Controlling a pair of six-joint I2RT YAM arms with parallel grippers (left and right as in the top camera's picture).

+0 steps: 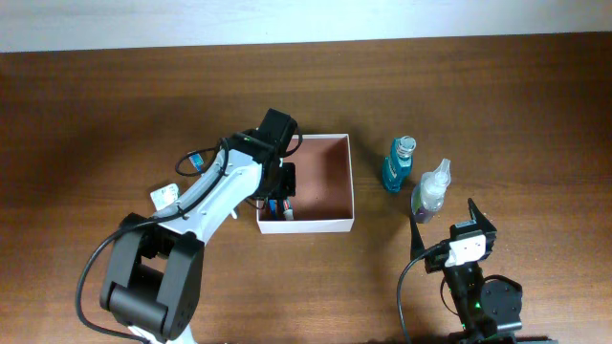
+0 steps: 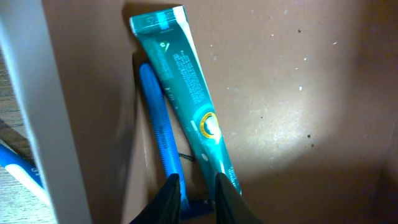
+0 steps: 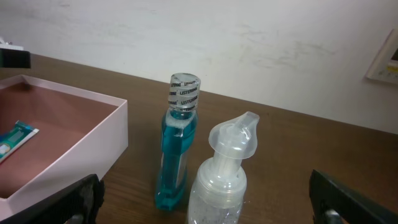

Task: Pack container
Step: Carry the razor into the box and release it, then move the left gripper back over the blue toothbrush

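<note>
The container (image 1: 330, 172) sits mid-bench (image 1: 115, 115), with the left arm reaching down into its left side. Inside, a teal toothpaste tube (image 2: 186, 93) and a blue toothbrush (image 2: 158, 118) lie flat, side by side along the wall. I'd guess they are tucked in there to leave the open floor for bulkier things. The left gripper (image 2: 197, 198) hangs over the toothbrush's near end, its jaws only a sliver apart with the blue handle between them. Whether they pinch it or merely straddle it, I cannot tell. To the right, a blue mouthwash bottle (image 1: 399, 164) and a clear pump bottle (image 1: 432, 189) stand upright near the container, not yet packed. The right gripper (image 1: 448, 227) waits by them, jaws spread wide, holding nothing.
</note>
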